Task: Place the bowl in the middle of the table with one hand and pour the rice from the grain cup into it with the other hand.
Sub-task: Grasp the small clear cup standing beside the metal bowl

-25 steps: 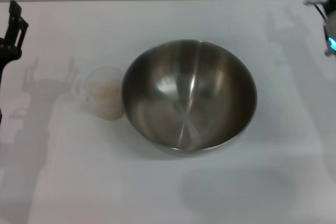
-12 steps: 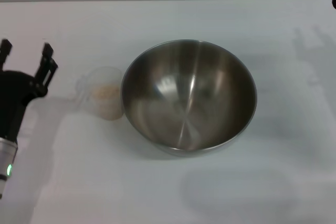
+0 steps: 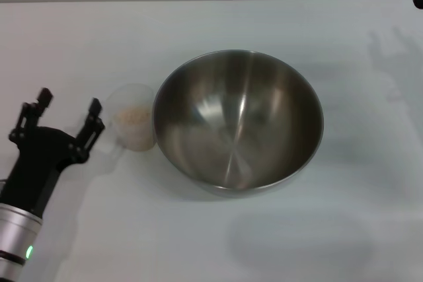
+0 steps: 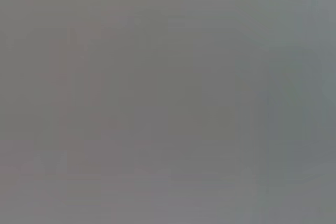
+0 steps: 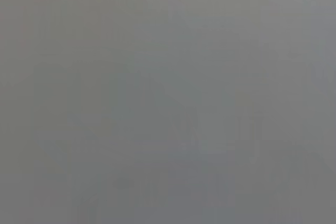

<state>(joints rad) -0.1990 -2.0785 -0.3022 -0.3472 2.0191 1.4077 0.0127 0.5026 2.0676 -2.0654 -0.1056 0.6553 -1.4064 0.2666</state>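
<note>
Bowl (image 3: 238, 122) sits mid-desk (image 3: 198, 242), empty. Cup (image 3: 134, 119) with rice (image 3: 133, 118) touches its left side. Left claw (image 3: 67, 118) spread apart beside cup, not gripping. Grasp and pour remain.

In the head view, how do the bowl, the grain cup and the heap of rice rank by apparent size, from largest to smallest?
1. The bowl, by far the widest.
2. The grain cup, beside the bowl on the robot's left.
3. The rice, a small heap inside the cup.
</note>
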